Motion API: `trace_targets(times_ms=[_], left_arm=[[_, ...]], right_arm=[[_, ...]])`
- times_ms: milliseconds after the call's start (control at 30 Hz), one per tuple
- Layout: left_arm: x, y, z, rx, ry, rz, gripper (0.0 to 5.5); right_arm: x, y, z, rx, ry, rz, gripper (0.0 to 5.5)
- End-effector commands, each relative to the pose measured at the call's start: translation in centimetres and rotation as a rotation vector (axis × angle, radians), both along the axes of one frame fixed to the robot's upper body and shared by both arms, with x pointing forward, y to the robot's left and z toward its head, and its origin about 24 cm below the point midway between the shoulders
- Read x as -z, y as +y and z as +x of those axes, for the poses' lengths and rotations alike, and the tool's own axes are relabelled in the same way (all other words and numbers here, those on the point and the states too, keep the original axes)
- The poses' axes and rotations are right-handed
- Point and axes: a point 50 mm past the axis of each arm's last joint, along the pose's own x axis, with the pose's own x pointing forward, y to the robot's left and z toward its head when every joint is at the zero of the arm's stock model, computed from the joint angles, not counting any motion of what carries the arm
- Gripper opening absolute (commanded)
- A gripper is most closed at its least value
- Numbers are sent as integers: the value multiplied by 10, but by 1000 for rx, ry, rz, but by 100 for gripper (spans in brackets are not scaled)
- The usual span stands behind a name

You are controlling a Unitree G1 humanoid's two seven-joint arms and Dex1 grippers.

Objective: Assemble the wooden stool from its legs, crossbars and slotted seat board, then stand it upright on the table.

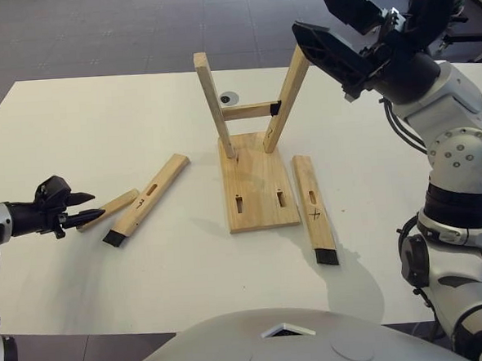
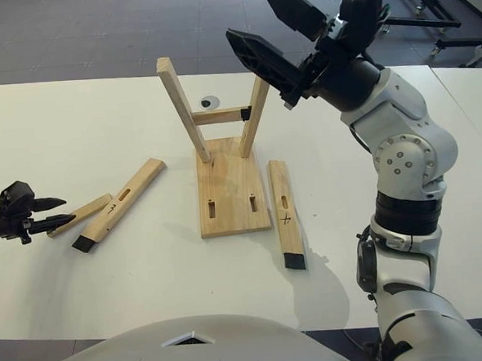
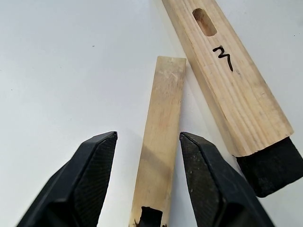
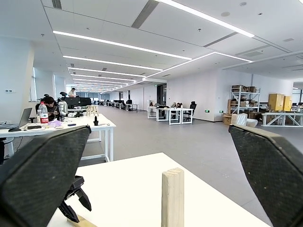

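The slotted seat board (image 1: 260,197) lies flat mid-table. Two legs (image 1: 214,104) (image 1: 285,100) stand in it, joined by a crossbar (image 1: 249,111). A loose leg marked 3 (image 1: 148,198) lies to the left of the board, another loose leg (image 1: 315,209) to its right. A short crossbar (image 1: 110,208) lies by the marked leg. My left gripper (image 1: 91,204) is open low over the table, its fingers astride that crossbar's (image 3: 161,137) near end. My right gripper (image 1: 306,6) hangs open in the air just above the top of the right standing leg (image 4: 172,196).
A small grey round disc (image 1: 229,98) sits in the white table (image 1: 74,125) behind the stool. The table's far left and front middle offer free room. Dark floor lies past the far edge.
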Motion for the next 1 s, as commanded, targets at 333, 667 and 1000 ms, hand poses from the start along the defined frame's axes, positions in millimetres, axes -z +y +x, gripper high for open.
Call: trace_targets(times_ms=[333,667,1000], left_arm=[[14,4,1,46,81,102,302],[17,3,-10,46,271,-31,240],[31,2,-23,55,342,86,131]], right_arm=[[-9,1,2,-7,-37,-5,540],[-10,0,2,-5,-38,8,540],[-11,0,0,-4,-42,8,540]])
